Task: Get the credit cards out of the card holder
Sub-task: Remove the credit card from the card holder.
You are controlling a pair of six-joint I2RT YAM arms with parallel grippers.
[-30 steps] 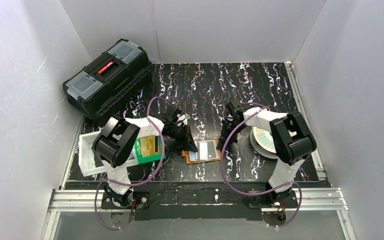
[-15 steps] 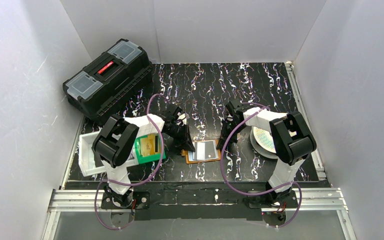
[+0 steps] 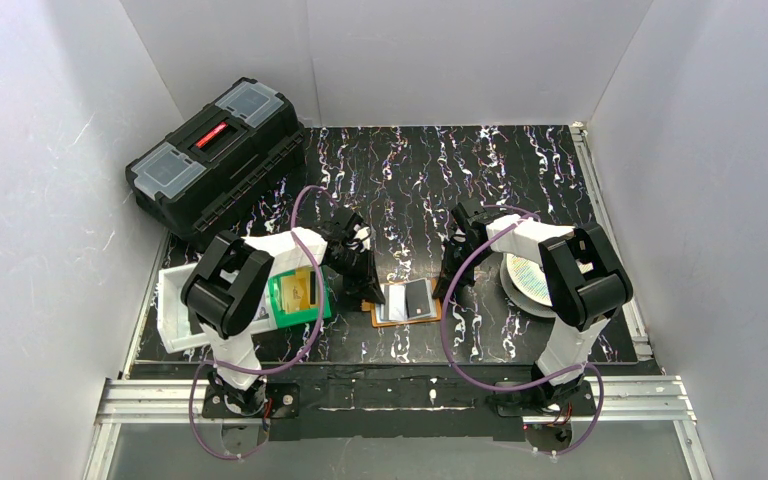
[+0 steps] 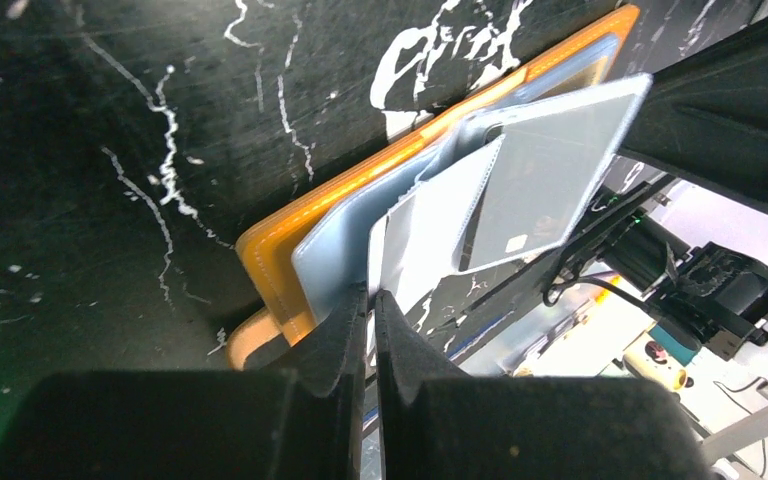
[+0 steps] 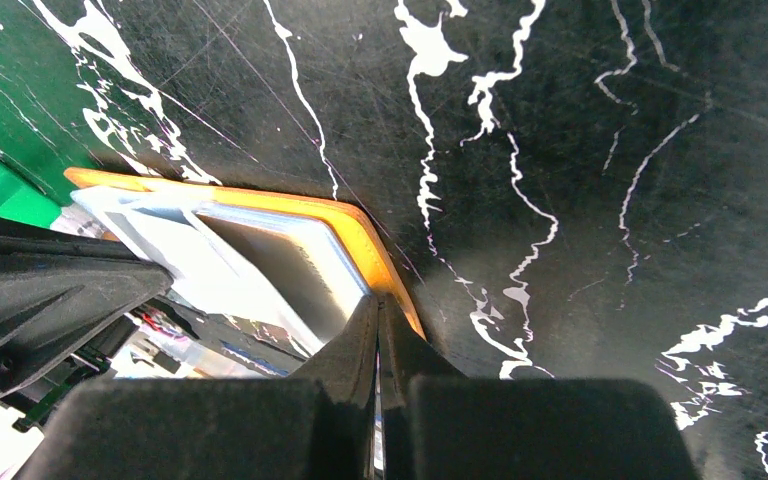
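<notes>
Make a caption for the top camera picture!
Left gripper and right gripper, both shut, flank the open orange card holder on the marbled table.

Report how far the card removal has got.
Done: a gold card lies in the green bin. In hand: the left gripper looks shut on the clear inner pocket of the card holder; the right gripper is shut at the opposite edge. Left: a dark card sits in the open holder; any others are hidden.

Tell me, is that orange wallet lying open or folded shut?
Open. The card holder lies spread on the table, its clear inner pockets facing up, with a dark card visible in one.
</notes>
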